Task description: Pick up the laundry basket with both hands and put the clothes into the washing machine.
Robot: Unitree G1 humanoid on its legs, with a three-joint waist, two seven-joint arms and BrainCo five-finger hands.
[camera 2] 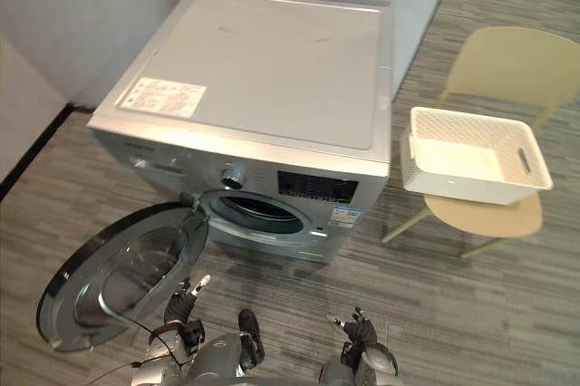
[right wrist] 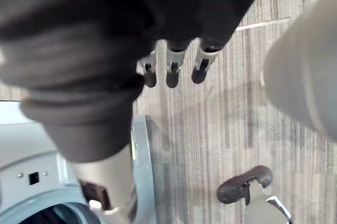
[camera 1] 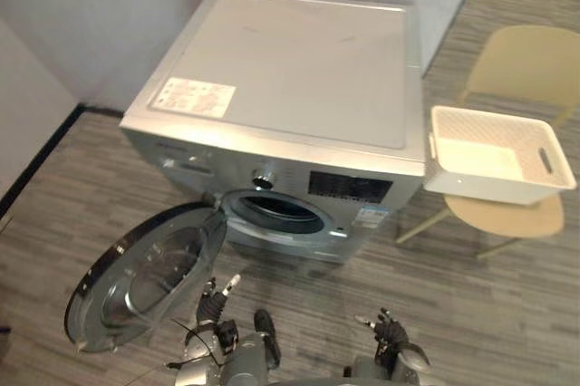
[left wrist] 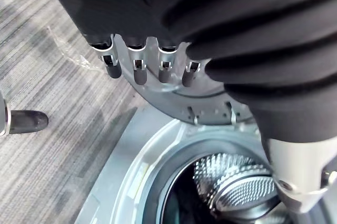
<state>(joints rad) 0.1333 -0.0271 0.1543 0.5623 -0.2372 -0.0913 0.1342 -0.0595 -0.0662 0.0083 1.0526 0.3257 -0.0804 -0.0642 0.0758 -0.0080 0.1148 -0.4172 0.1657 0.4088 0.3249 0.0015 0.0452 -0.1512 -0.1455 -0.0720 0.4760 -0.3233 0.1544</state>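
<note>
The silver front-loading washing machine (camera 1: 290,69) stood against the wall on the grey striped floor (camera 1: 471,295), its round door (camera 1: 145,277) swung wide open to the machine's left and the dark drum opening (camera 1: 276,212) laid bare below the control knob (camera 1: 264,178). The white laundry basket (camera 1: 494,182) sat just beside the machine's right side, resting on the seat of a pale yellow chair (camera 1: 530,60), with neither hand touching it (its perforated walls and a slot handle faced the robot). The left hand (camera 1: 214,312) hung low in front of the machine, near the lower edge of the open door, and the right hand (camera 1: 391,339) hung at about the same height in front of the machine's right corner, well apart from the basket. In the left wrist view the fingers (left wrist: 139,71) were spread loosely and straight, holding nothing, with the door's rim and the ribbed metal drum (left wrist: 231,187) beyond them. In the right wrist view the fingers (right wrist: 172,74) likewise hung relaxed and empty above the floor, with the machine's pale front at one side. A printed label (camera 1: 193,96) lay on the machine's top near its front left corner.
</note>
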